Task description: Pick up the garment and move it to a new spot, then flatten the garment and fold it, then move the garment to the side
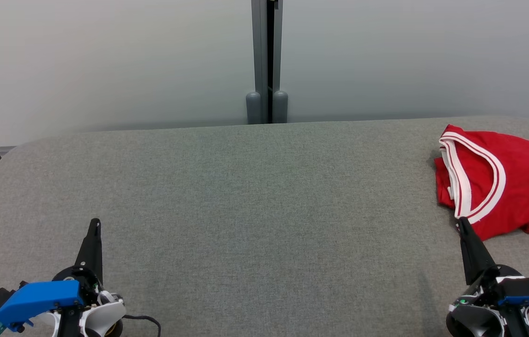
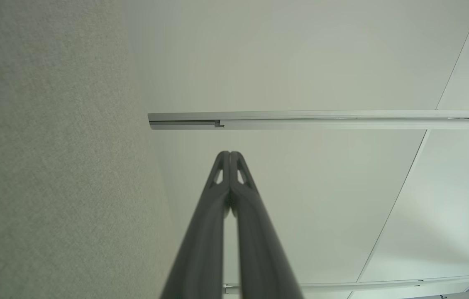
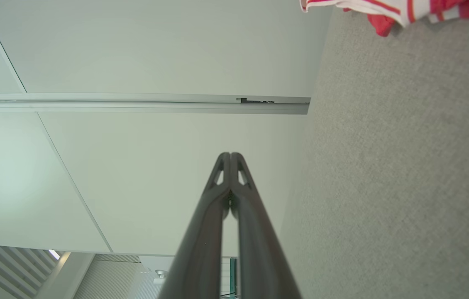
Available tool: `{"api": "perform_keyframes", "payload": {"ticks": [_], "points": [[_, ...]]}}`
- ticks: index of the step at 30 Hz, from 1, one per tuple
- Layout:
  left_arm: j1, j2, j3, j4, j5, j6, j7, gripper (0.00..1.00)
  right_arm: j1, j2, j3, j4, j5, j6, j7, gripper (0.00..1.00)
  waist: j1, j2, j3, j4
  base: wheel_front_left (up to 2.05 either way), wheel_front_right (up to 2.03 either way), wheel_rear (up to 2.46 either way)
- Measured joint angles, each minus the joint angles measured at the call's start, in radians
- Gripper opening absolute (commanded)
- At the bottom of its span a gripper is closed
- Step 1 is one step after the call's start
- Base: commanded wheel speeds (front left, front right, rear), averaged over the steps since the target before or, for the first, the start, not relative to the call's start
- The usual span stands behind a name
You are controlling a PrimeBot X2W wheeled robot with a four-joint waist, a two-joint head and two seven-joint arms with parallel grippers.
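Note:
The garment [image 1: 508,180] is a red jersey with white trim and dark lettering, lying folded at the far right of the grey fabric table [image 1: 255,196]; its right side runs off the head view. A red-and-white edge of the garment [image 3: 388,10] shows at the top of the right wrist view. My right gripper [image 1: 462,222] is shut and holds nothing, its tip in the air above the table, clear of the jersey, though it overlaps the near edge in the head view. My left gripper [image 1: 95,223] is shut and holds nothing at the lower left, far from the garment. Both pairs of fingers [image 2: 230,155] [image 3: 230,155] are pressed together.
A pale wall with a grey vertical post [image 1: 267,61] stands behind the table's far edge. The table's rounded left corner [image 1: 7,154] falls away to the floor. Open grey surface spans the middle and left of the table.

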Motion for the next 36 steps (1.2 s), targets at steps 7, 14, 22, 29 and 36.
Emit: {"api": "perform_keyframes", "payload": {"ticks": [7,14,22,29,36], "points": [[0.0,0.0,0.0,0.0,0.0,0.0,0.0,0.0,0.0,0.0,0.0,0.0,-0.001,0.0,0.001,0.0,0.0,0.0,0.0,0.0,0.0,0.0,0.0],[0.0,0.0,0.0,0.0,0.0,0.0,0.0,0.0,-0.001,0.0,0.0,0.0,-0.001,0.0,0.001,0.0,0.0,0.0,0.0,0.0,0.0,0.0,0.0],[0.0,0.0,0.0,0.0,0.0,0.0,0.0,0.0,-0.001,0.0,-0.001,0.0,-0.001,0.0,0.001,0.0,0.0,0.0,0.0,0.0,0.0,0.0,0.0],[0.0,0.0,0.0,0.0,0.0,0.0,0.0,0.0,-0.001,0.0,-0.001,0.0,-0.001,0.0,0.001,0.0,0.0,0.0,0.0,0.0,0.0,0.0,0.0],[0.0,0.0,0.0,0.0,0.0,0.0,0.0,0.0,-0.001,0.0,-0.001,0.0,-0.001,0.0,0.001,0.0,0.0,0.0,0.0,0.0,0.0,0.0,0.0]]}}
